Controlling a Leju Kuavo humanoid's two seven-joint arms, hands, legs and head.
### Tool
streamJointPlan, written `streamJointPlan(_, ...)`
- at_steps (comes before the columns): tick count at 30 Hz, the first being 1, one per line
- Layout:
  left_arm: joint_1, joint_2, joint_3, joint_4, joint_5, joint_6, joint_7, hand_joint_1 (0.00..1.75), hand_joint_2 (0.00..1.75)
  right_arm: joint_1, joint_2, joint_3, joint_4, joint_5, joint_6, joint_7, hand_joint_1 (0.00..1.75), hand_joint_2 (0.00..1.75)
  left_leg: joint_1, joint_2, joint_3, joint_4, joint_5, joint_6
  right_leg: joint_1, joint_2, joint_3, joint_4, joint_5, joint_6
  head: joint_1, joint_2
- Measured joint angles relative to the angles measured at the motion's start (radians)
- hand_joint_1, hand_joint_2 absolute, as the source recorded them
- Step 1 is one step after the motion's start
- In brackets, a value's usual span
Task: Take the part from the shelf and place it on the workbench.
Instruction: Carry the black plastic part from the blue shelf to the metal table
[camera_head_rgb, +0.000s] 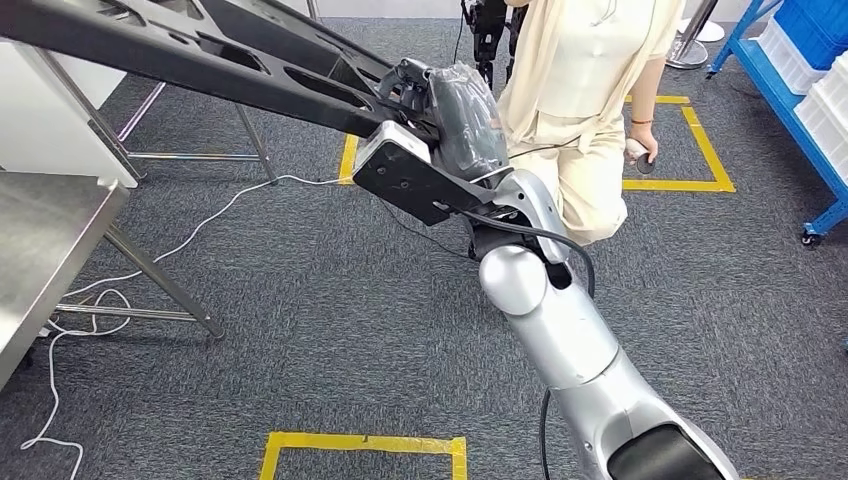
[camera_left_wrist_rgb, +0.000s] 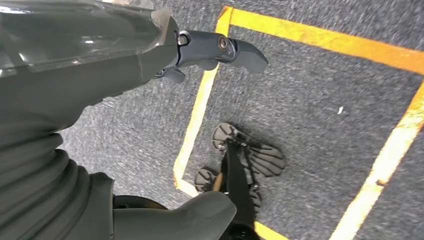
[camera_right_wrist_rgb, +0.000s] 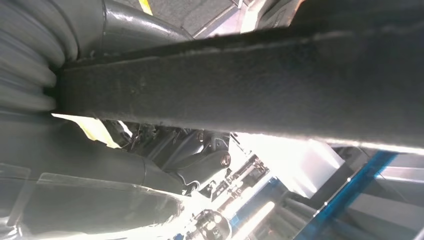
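the long black flat part with cut-out slots (camera_head_rgb: 190, 50) runs slantwise across the upper left of the head view, raised above the grey carpet floor (camera_head_rgb: 330, 330), its near end gripped by the right hand (camera_head_rgb: 440, 110), whose dark fingers wrap over its edge under a clear plastic cover. in the right wrist view the same part (camera_right_wrist_rgb: 260, 95) lies as a broad dark band right against the hand (camera_right_wrist_rgb: 150, 160), with the fingers curled beneath it. the silver right arm (camera_head_rgb: 560, 330) rises from the lower right of the head view to that hand, a black cable (camera_head_rgb: 545, 240) looping along it. the left hand (camera_left_wrist_rgb: 165, 60) hangs over the carpet with nothing in it, its dark fingers (camera_left_wrist_rgb: 235, 50) stretched out and the thick grey thumb (camera_left_wrist_rgb: 190, 215) well apart from them, so it stands wide. below it yellow tape lines (camera_left_wrist_rgb: 200, 110) mark a box on the floor. at the left edge of the head view stands a steel workbench (camera_head_rgb: 50, 230) on slanted legs, with a white cable (camera_head_rgb: 180, 245) trailing over the carpet beside it. behind the right hand is a person in pale clothes (camera_head_rgb: 585, 90), and a blue rack with white bins (camera_head_rgb: 815, 90) fills the upper right corner.
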Motion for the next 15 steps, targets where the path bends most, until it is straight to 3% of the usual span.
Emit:
streamJointPlan(2,0.001,0.001,0.000,0.000,-0.008,-0.005,0.001,0.00,1.75,0.001,0.000,-0.002,-0.002,0.004,-0.003,0.002,1.75,1.75,-0.001,0.048,-0.029,0.062,-0.039,-0.008,-0.003,-0.017,0.004,-0.006,0.003,-0.015,-0.005,0.000)
streamJointPlan(4,-0.001,0.001,0.000,0.000,-0.016,-0.009,0.002,0.00,1.75,0.005,-0.003,-0.005,-0.005,0.008,-0.006,0.005,1.75,1.75,-0.001,0.096,-0.092,0.193,-0.102,-0.014,0.002,-0.036,0.005,-0.006,0.001,-0.025,-0.010,0.000)
streamJointPlan(6,-0.002,0.001,0.000,0.000,-0.020,-0.012,0.005,0.00,1.75,0.013,-0.007,-0.008,-0.005,0.012,-0.008,0.009,1.75,1.75,0.000,0.108,-0.135,0.279,-0.126,-0.016,0.006,-0.057,0.005,-0.006,-0.001,-0.028,-0.010,0.000)
streamJointPlan(7,-0.001,0.002,0.000,0.000,-0.021,-0.013,0.006,0.00,1.75,0.017,-0.008,-0.008,-0.006,0.014,-0.009,0.010,1.75,1.75,0.000,0.111,-0.129,0.268,-0.112,-0.016,0.007,-0.066,0.005,-0.006,-0.002,-0.028,-0.010,0.000)
streamJointPlan(8,-0.001,0.002,0.000,0.000,-0.021,-0.013,0.007,0.00,1.75,0.020,-0.009,-0.009,-0.007,0.014,-0.009,0.011,1.75,1.75,0.000,0.118,-0.102,0.218,-0.084,-0.013,0.008,-0.075,0.006,-0.006,-0.002,-0.029,-0.010,0.000)
streamJointPlan(10,-0.004,0.003,0.000,0.000,-0.022,-0.014,0.008,0.00,1.75,0.020,-0.010,-0.011,-0.013,0.015,-0.009,0.011,1.75,1.75,-0.006,0.154,-0.024,0.078,-0.030,-0.005,0.014,-0.090,0.008,-0.005,-0.005,-0.026,-0.010,0.000)
streamJointPlan(12,-0.009,0.003,-0.001,0.000,-0.023,-0.014,0.008,0.00,1.75,0.019,-0.012,-0.014,-0.019,0.015,-0.009,0.011,1.75,1.75,-0.015,0.173,0.014,0.006,-0.013,0.005,0.021,-0.105,0.009,-0.004,-0.009,-0.019,-0.009,0.000)
streamJointPlan(14,-0.012,0.004,-0.001,0.000,-0.023,-0.014,0.008,0.00,1.75,0.019,-0.014,-0.015,-0.022,0.016,-0.010,0.011,1.75,1.75,-0.019,0.153,0.013,-0.001,-0.011,0.015,0.023,-0.121,0.012,-0.006,-0.011,-0.012,-0.008,0.000)
streamJointPlan(15,-0.011,0.004,-0.001,0.000,-0.024,-0.015,0.008,0.00,1.75,0.020,-0.014,-0.015,-0.023,0.016,-0.010,0.011,1.75,1.75,-0.017,0.143,0.017,-0.006,-0.007,0.021,0.022,-0.116,0.011,-0.001,-0.016,-0.008,-0.008,0.000)
